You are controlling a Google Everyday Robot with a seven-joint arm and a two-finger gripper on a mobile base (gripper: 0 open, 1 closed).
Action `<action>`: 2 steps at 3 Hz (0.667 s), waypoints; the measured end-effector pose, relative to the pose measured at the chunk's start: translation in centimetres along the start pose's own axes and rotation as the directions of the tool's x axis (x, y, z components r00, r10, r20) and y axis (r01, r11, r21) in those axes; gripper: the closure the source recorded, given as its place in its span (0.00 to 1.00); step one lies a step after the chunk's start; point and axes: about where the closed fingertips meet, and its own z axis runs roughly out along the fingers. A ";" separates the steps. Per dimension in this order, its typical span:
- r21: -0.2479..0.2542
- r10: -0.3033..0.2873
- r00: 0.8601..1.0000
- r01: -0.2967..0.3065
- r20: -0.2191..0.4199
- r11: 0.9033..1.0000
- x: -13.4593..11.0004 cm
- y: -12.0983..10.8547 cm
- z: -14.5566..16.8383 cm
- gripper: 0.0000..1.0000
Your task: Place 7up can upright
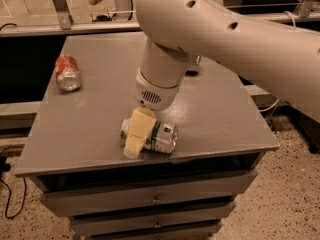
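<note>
The 7up can (161, 136), mostly white with a green band, lies on its side near the front edge of the grey table (90, 129). My gripper (135, 136) hangs from the big white arm and reaches down over the can's left end, its cream finger (139, 129) covering that part of the can. The can rests on the table.
A red-orange can (67, 72) lies on its side at the table's far left. A green can (194, 64) at the back is mostly hidden behind my arm. The table has drawers below its front edge (150, 164).
</note>
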 end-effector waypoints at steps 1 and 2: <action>0.010 0.052 0.999 -0.052 0.005 0.999 -1.0 0.8 1.2 0.16; 0.026 0.093 0.995 -0.093 0.023 0.995 -1.4 0.8 1.6 0.40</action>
